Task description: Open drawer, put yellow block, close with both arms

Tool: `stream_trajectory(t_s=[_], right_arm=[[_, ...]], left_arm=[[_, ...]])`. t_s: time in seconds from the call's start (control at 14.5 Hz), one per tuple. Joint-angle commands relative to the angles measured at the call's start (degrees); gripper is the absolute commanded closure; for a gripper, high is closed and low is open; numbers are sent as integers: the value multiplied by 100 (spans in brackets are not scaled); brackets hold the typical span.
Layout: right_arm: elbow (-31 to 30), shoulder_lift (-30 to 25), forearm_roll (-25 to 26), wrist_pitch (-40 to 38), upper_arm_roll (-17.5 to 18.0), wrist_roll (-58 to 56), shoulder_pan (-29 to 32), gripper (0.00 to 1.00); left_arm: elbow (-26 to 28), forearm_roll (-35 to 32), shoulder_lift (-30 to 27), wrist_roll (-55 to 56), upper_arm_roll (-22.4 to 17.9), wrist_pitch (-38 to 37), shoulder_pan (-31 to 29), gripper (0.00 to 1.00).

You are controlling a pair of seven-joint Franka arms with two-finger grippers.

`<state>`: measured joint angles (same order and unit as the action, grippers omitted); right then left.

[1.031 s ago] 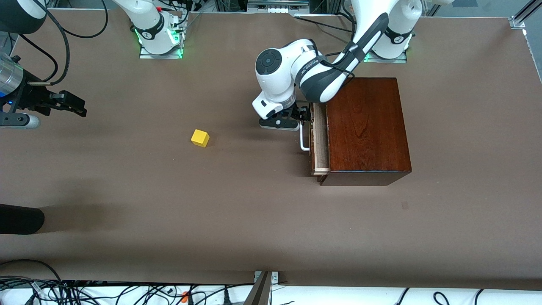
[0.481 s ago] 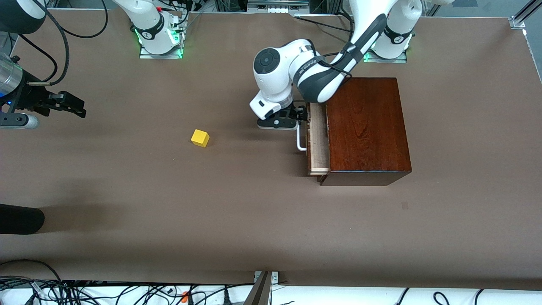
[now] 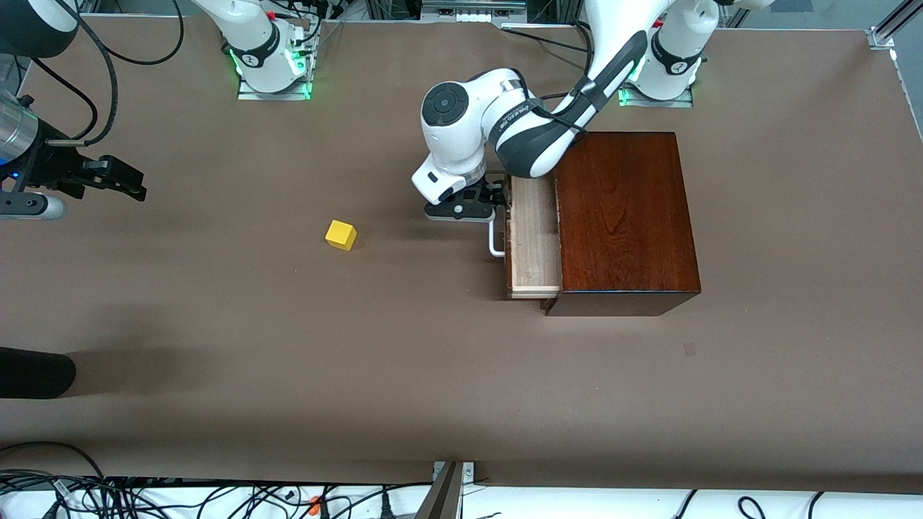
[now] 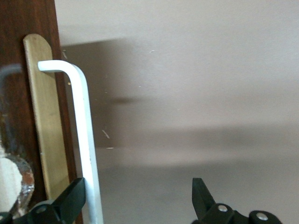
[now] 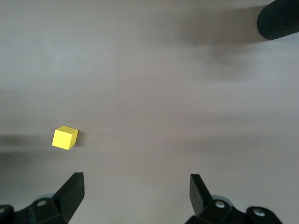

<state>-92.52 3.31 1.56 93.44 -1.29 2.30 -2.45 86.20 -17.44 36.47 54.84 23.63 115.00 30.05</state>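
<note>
The dark reddish-brown box (image 3: 624, 216) stands toward the left arm's end of the table. Its drawer (image 3: 535, 238) is pulled partly out, showing the pale wood tray. My left gripper (image 3: 497, 196) is at the white bar handle (image 3: 495, 242). In the left wrist view the gripper (image 4: 138, 189) is open, and one finger (image 4: 74, 196) sits between the handle (image 4: 84, 135) and the drawer front (image 4: 44, 116). The yellow block (image 3: 340, 235) lies on the table between the arms; it also shows in the right wrist view (image 5: 64, 137). My right gripper (image 3: 133, 184) waits open and empty (image 5: 135, 184) at the right arm's end.
A black rounded object (image 3: 36, 373) lies at the table's edge at the right arm's end, nearer to the front camera; it shows in the right wrist view too (image 5: 280, 18). Cables run along the table's near edge.
The drawer has slid farther out of the box toward the right arm's end. My left gripper moved with the handle. The right arm and the yellow block have not moved.
</note>
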Motion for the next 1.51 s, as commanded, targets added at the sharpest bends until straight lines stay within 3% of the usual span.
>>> stream_trajectory(t_s=[0.0, 0.41, 0.76, 1.03, 1.44], right_arm=[[-20, -41, -15, 16, -2, -63, -2, 0], [-20, -32, -15, 25, 6, -55, -2, 0], [-47, -32, 20, -28, 24, -63, -133, 0], [-47, -58, -41, -71, 85, 103, -353, 0], [-99, 29, -15, 60, 937, 2026, -765, 0]], left_arm=[[-349, 118, 194, 45, 10, -4, 98, 0], [-524, 109, 168, -8, 10, -118, 89, 0], [-1051, 109, 54, -156, 28, -1205, 45, 0], [-1395, 310, -323, -1209, 36, -2366, -287, 0], [-1395, 873, -1308, -2509, 36, -3431, -1587, 0]])
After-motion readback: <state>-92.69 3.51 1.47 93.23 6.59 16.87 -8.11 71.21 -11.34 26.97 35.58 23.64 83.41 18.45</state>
